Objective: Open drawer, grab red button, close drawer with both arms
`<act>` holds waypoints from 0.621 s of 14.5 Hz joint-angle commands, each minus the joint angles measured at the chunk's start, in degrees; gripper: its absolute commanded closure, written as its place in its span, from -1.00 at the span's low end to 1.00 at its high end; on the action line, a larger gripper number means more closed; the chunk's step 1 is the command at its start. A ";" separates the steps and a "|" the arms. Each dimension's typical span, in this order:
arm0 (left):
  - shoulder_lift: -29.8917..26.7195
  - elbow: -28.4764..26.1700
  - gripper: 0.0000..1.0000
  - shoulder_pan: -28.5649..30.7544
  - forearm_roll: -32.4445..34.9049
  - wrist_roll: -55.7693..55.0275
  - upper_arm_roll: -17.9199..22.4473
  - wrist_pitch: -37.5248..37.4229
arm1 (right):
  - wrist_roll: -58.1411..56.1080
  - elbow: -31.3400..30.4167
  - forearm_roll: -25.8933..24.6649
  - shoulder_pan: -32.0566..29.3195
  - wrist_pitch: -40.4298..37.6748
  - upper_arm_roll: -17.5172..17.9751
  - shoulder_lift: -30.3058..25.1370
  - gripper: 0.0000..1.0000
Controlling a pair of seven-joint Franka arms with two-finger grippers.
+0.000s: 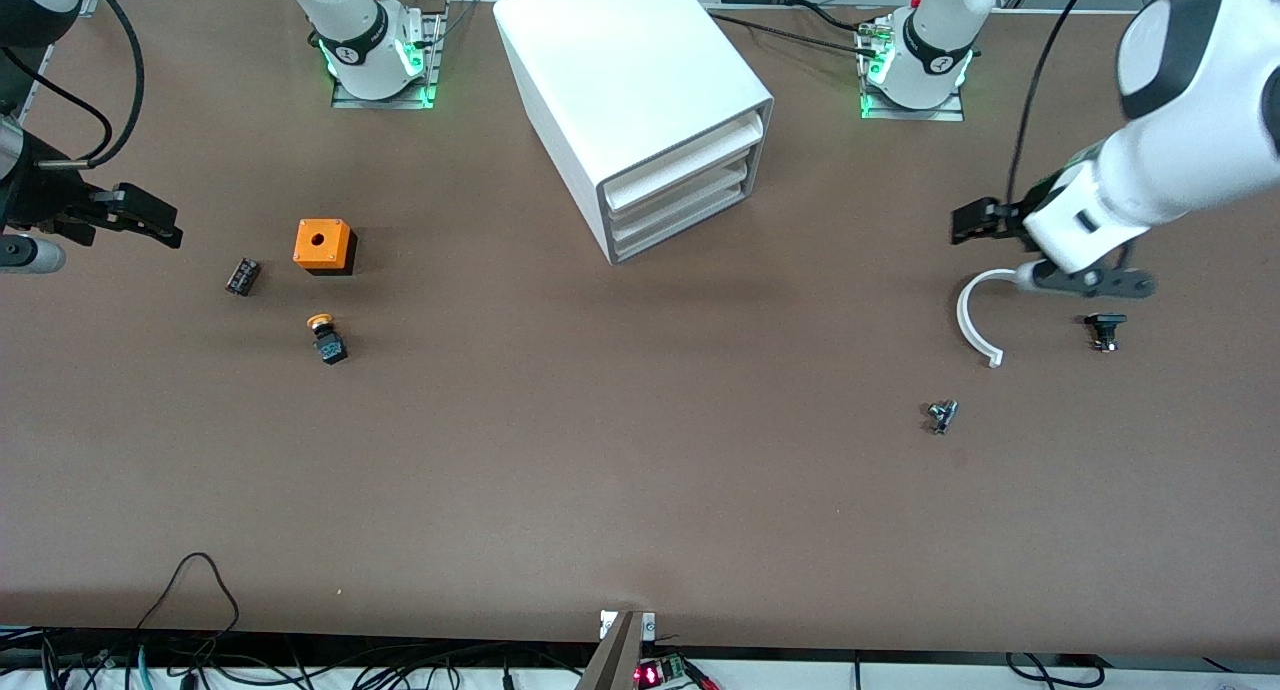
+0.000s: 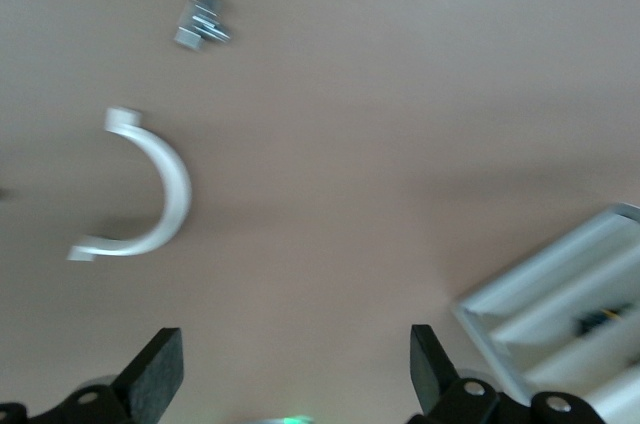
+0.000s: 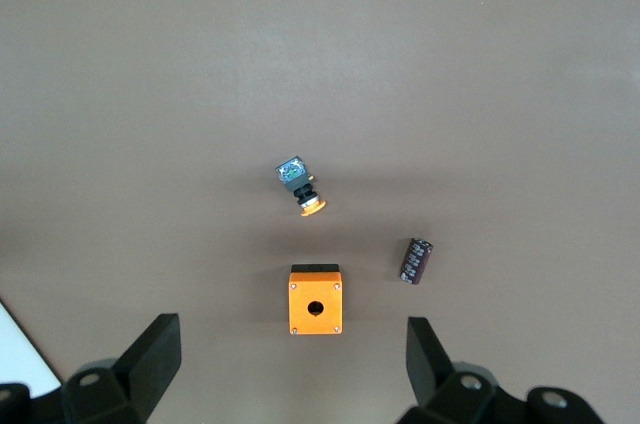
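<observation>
The white cabinet (image 1: 640,90) stands at the middle of the table near the arm bases, with its three drawers (image 1: 685,195) pushed in; its front also shows in the left wrist view (image 2: 560,324). The red-capped button is not in view. My left gripper (image 1: 962,222) is open and empty (image 2: 295,369), over the table toward the left arm's end, above a white curved piece (image 1: 975,320). My right gripper (image 1: 165,222) is open and empty (image 3: 292,354), over the table toward the right arm's end, beside the orange box.
An orange box with a hole (image 1: 324,245) (image 3: 316,300), a yellow-orange capped button (image 1: 325,338) (image 3: 302,187) and a black cylinder (image 1: 243,276) (image 3: 416,260) lie at the right arm's end. The curved piece (image 2: 150,194), a small metal part (image 1: 942,416) (image 2: 203,24) and a black part (image 1: 1105,328) lie at the left arm's end.
</observation>
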 commanded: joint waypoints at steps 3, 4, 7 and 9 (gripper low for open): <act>11.19 -4.45 -1.00 -1.39 -21.61 1.38 -1.21 3.61 | -0.47 0.11 0.51 -0.45 -0.42 0.11 -0.74 -1.00; 12.08 -6.56 -1.00 -1.39 -25.66 1.38 -3.05 5.45 | -0.47 0.29 0.60 -0.45 -0.42 0.11 -0.74 -1.00; 13.14 -15.94 -1.00 -1.48 -35.07 5.92 -9.55 15.19 | -0.47 0.29 0.68 -0.45 -0.51 -0.15 -0.74 -1.00; 13.31 -21.85 -1.00 -1.91 -42.02 14.44 -13.25 21.71 | -0.38 0.29 0.69 -0.45 -0.60 -0.15 -0.74 -1.00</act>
